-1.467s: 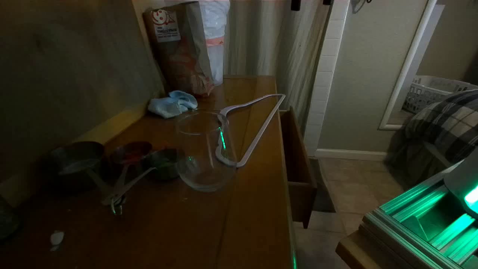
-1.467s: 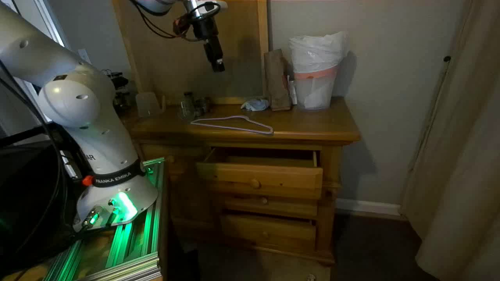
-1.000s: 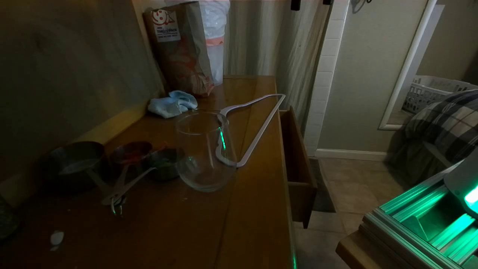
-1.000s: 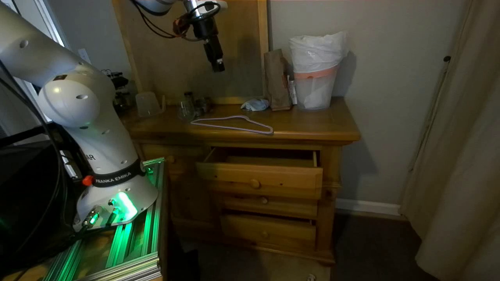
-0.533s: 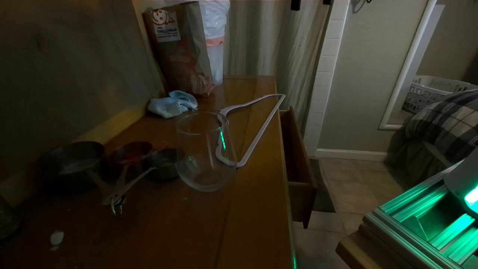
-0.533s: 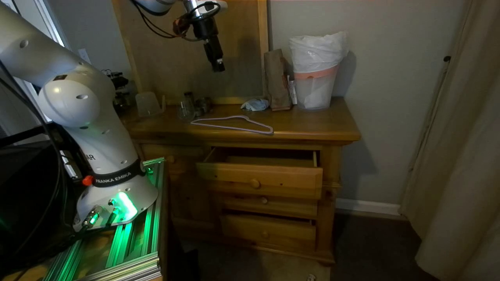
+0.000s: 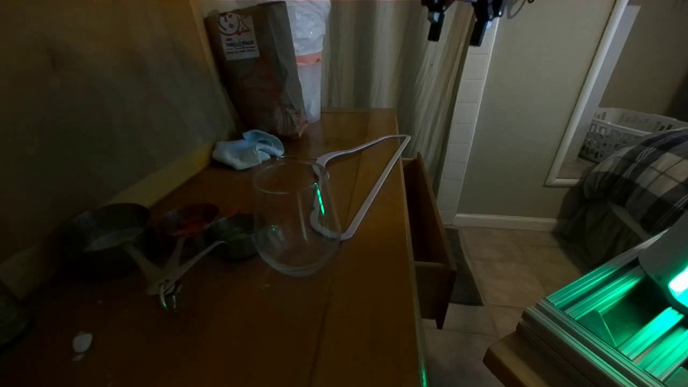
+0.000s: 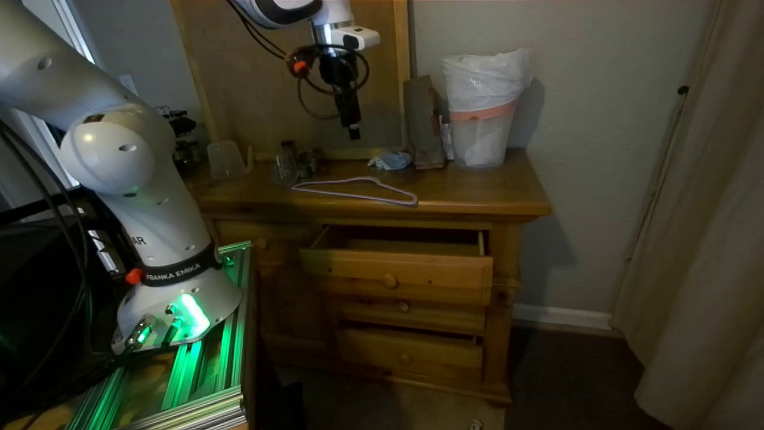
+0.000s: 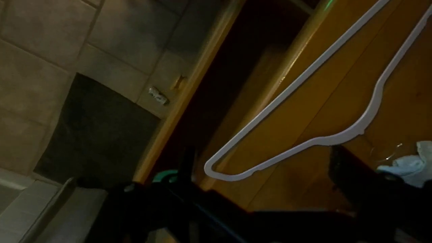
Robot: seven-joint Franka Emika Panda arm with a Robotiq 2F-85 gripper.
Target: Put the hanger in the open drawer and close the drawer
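The hanger (image 9: 296, 82) lies flat on the dresser top (image 8: 471, 190), long bar toward the near edge – likely placed so for a short carry; below, the drawer (image 8: 441, 278) stands pulled out, presumably to receive it; your gripper (image 7: 454, 40) hangs above, fingers wide, holding nothing.

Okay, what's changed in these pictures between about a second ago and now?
The pincer has come down, showing lower and a little further right in both exterior views. It's open and hasn't taken hold of anything. Otherwise, the hanger still lies on the dresser top, and the top drawer is still pulled open.
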